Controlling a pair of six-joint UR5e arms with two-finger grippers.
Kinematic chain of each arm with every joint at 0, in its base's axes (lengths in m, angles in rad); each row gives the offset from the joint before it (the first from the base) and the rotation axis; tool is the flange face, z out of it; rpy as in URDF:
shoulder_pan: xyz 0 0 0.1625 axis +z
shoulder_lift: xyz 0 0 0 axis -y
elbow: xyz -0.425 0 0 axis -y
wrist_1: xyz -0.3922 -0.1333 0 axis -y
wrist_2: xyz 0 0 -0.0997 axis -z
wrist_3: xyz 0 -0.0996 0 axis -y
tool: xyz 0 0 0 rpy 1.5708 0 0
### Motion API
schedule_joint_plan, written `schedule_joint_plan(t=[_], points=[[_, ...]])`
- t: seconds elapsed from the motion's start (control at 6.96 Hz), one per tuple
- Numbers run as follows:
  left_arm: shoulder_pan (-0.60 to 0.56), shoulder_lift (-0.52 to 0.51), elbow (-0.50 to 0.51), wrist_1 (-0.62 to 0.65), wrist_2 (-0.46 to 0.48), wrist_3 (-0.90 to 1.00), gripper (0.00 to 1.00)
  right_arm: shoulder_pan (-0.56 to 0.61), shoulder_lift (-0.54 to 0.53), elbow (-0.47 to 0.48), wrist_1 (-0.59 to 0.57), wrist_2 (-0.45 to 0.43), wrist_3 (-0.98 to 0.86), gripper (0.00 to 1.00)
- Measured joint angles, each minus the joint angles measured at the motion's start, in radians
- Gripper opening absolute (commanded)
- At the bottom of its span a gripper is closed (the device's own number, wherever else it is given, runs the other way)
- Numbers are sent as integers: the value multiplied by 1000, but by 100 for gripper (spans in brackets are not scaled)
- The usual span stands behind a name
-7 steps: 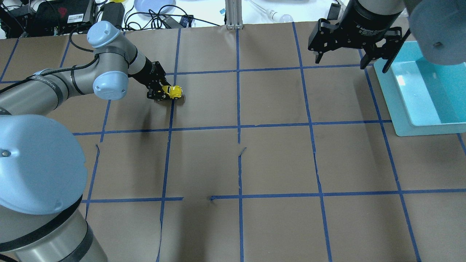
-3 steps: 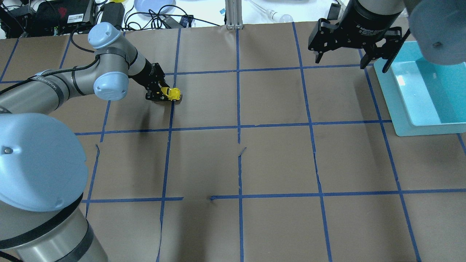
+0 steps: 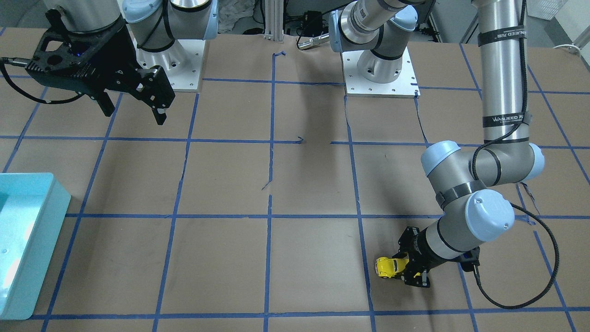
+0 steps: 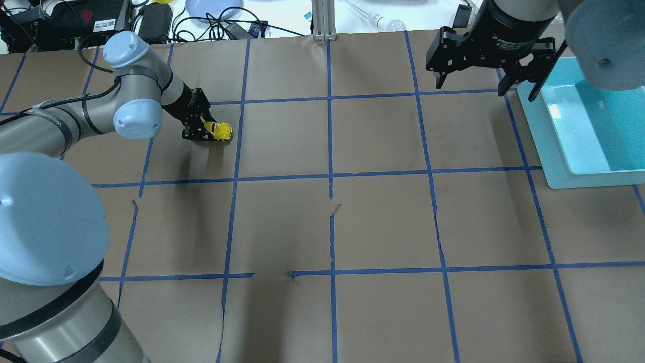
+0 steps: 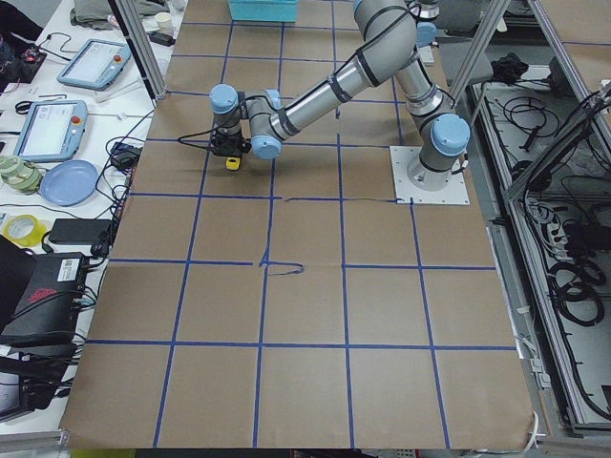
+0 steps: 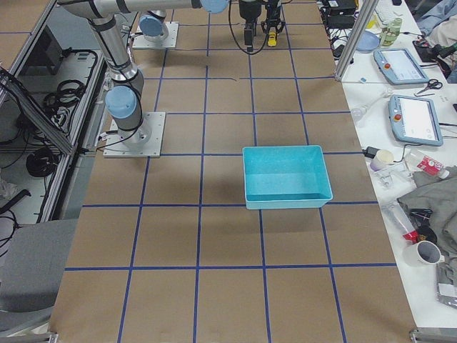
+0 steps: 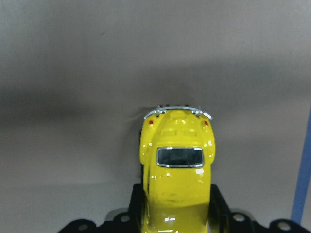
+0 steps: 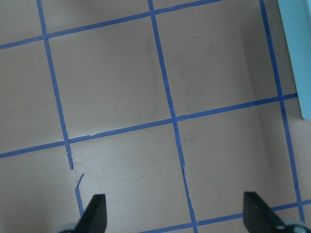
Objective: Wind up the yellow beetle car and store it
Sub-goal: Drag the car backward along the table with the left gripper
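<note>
The yellow beetle car is tiny and glossy and sits low on the brown table at the far left. My left gripper is shut on the car's sides, with the car's end sticking out past the fingers. It also shows in the front view, the left wrist view and the left exterior view. My right gripper is open and empty, high above the table next to the teal bin. Its fingertips are wide apart in the right wrist view.
The teal bin lies on the table's right side, seen also in the right exterior view. Blue tape lines grid the brown paper. Cables, a blue plate and electronics lie beyond the far edge.
My left gripper has dragged the car leftward along the table, toward the robot's left side. The right arm has not moved.
</note>
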Motion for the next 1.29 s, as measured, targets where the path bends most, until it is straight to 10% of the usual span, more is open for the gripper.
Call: schedule_joint_plan(t=[1.15, 1.29], points=[[119, 2, -8, -3, 0, 150, 0, -1, 0, 0, 0, 0, 4, 100], [126, 4, -8, -3, 0, 156, 42, -1, 0, 0, 0, 0, 4, 100]])
